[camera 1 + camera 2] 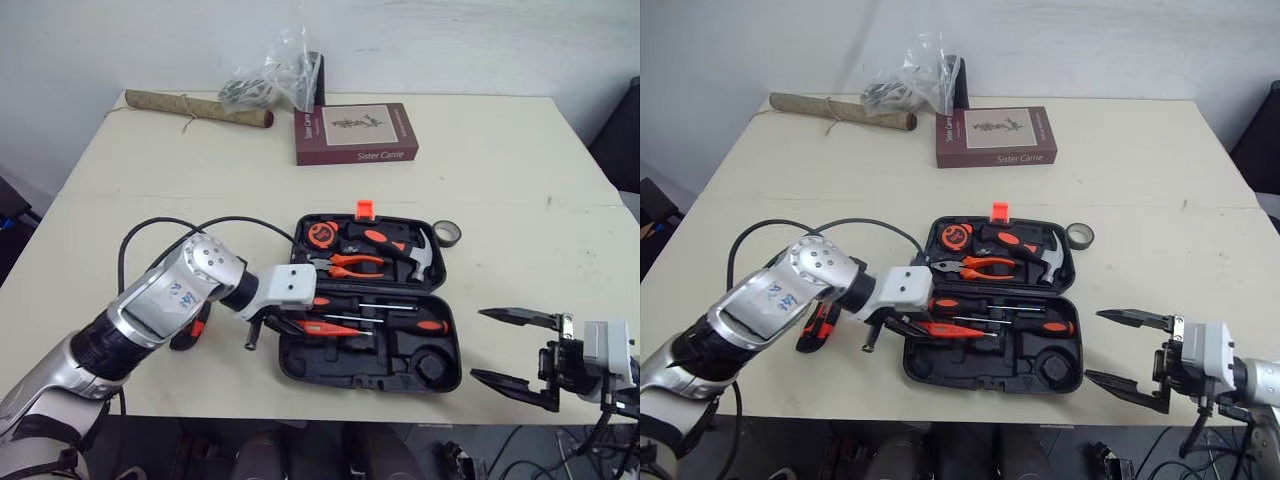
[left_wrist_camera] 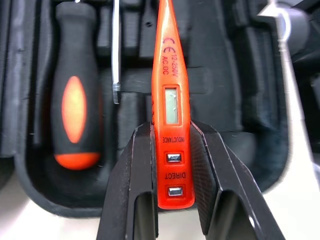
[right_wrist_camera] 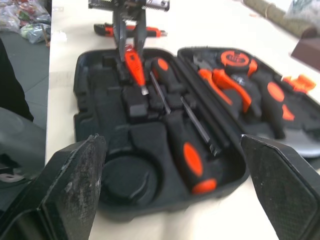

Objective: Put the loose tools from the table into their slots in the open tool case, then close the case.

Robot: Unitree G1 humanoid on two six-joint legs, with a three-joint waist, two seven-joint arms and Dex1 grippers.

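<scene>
1. While the orange tester pen [image 2: 171,115] is between the fingers of the left gripper [image 2: 171,132], treat it as a light, stiff plastic part with a smooth body; judge it likely to pivot or slip if you squeeze too little.
2. Note the hold: both fingers clamp the pen's rear end, across the two small buttons, with the display window and the long front section left free. This looks a sound place to take it, clear of the window and the thin metal tip.
3. Locate the pen: it hangs over the front half of the open tool case [image 1: 440,370], just beside the black-and-orange screwdriver [image 2: 75,100], tip angled down toward a moulded slot. You cannot tell whether the tip touches the tray.
4. Expect the slot to hold by a snug fit; press along the body, not on the tip.
5. Observe the right gripper [image 1: 478,344]: its fingers stand wide apart and empty, near the case's right side.
6. Account for the orange-and-black tool [image 1: 818,325] lying loose on the table [image 1: 500,170] beside the left arm.
</scene>
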